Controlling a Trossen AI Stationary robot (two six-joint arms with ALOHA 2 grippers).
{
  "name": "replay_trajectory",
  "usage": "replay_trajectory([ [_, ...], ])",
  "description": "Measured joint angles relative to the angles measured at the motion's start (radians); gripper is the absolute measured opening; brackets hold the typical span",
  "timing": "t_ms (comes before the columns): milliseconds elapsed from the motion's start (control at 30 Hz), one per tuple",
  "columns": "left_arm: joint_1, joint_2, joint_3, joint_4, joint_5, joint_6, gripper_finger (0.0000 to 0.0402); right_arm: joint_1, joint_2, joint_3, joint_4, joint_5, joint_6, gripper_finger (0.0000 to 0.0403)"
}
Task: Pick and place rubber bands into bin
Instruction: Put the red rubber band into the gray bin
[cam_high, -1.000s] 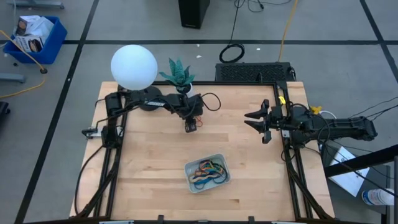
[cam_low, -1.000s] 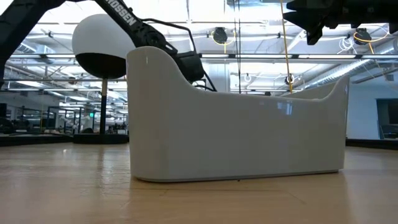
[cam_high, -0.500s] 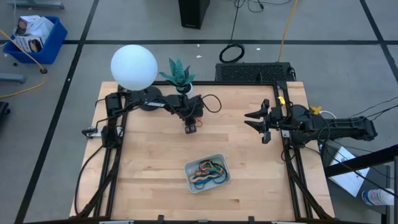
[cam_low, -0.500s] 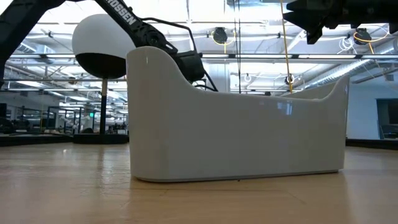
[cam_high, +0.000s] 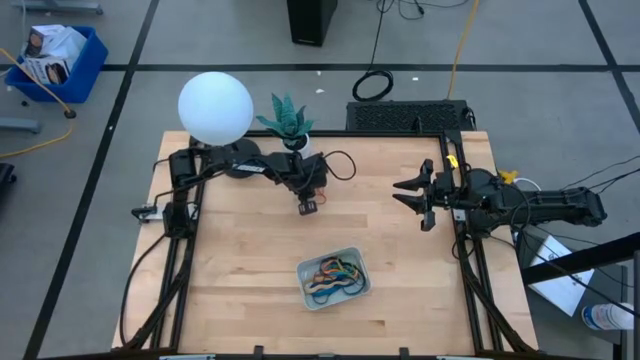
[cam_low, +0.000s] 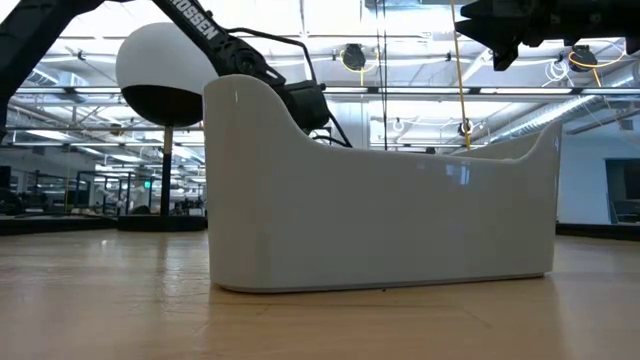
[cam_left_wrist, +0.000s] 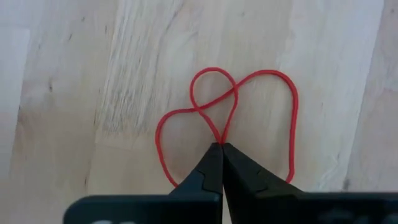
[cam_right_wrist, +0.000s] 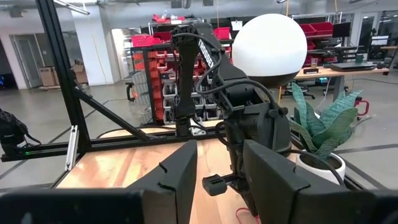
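Wooden table (cam_high: 240, 250), left hand (cam_left_wrist: 221, 149) still pinching red band (cam_left_wrist: 289, 118)

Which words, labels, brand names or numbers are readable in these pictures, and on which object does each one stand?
"ROSSEN": white letters on the left arm in the low view; the beginning of the word is cut off by the arm's angle.
White lettering on the left arm in the right wrist view: too blurred to read.
Printing on the papers in the blue crate, high view: too small to read.
Nothing else legible.
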Motion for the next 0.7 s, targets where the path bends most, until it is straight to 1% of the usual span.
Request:
replay_trajectory([
  [133, 0.001, -0.047, -0.004, -0.032, 0.009, -0.035, 0.0003, 0.0, 0.0, 0.0, 0.0, 0.0, 0.0, 0.0125],
  [267, 0.014, -0.159, -0.002, -0.069, 0.059, -0.039, 0.0003, 0.0, 0.0, 0.0, 0.0, 0.001, -0.002, 0.0125],
  [633, 0.022, -0.592, 0.0, -0.081, 0.112, -0.012, 0.0001, 0.0, 0.002, 0.0, 0.009, 0.005, -0.022, 0.0126],
  [700, 0.022, -0.667, 0.0, -0.081, 0.135, -0.016, 0.0001, 0.0, 0.002, 0.0, 0.009, 0.005, -0.02, 0.0125],
])
